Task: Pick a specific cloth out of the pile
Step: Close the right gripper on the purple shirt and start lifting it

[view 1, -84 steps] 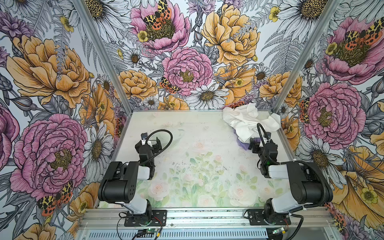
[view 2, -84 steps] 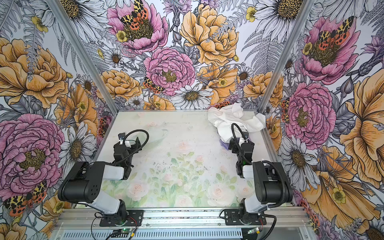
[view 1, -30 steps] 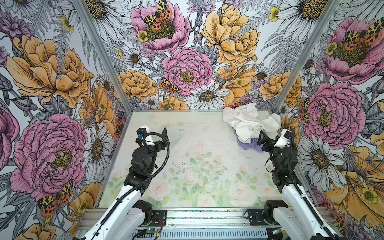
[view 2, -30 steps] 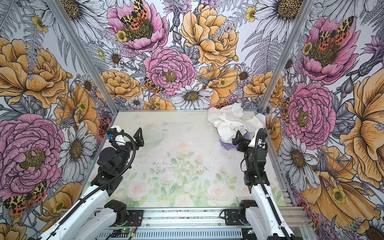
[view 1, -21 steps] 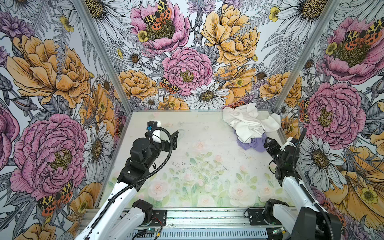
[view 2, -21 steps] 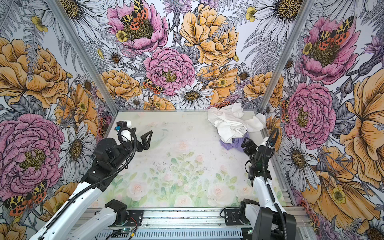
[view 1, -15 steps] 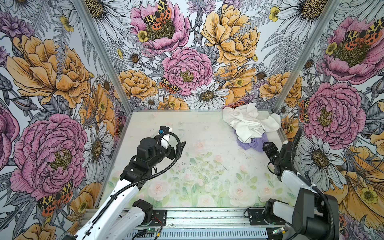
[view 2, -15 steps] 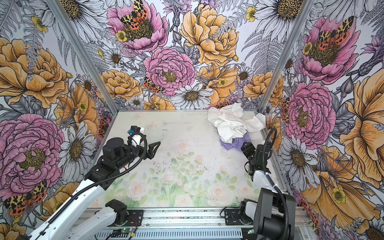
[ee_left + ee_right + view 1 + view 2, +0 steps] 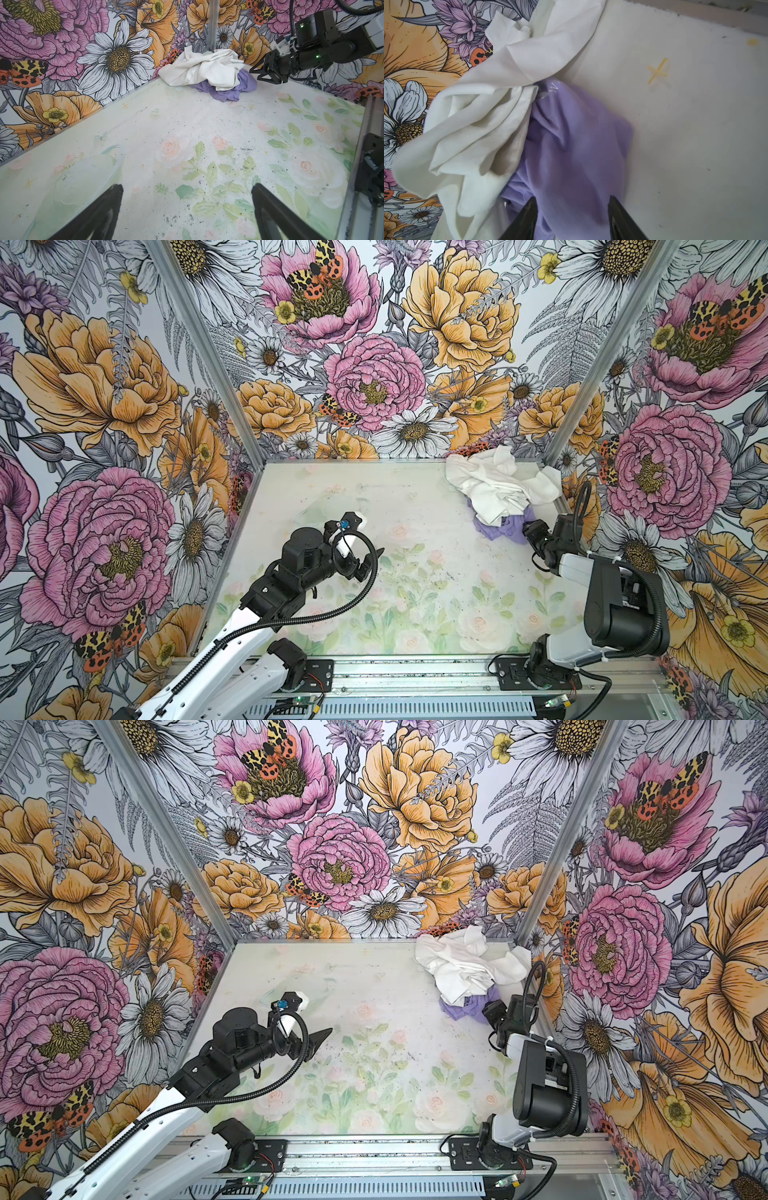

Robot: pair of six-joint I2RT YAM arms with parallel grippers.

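In both top views the pile point(image 9: 494, 479) lies in the far right corner of the table point(image 9: 415, 614), with the cloth point(image 9: 505, 527) under its near side. In the left wrist view my left gripper point(image 9: 187, 187) is wide open and empty. In the right wrist view the right gripper point(image 9: 572, 204) has its fingers half apart around the cloth; I cannot tell if they grip it.

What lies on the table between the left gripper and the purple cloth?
Nothing. The left wrist view shows only bare table between the left gripper and the purple cloth; both top views agree.
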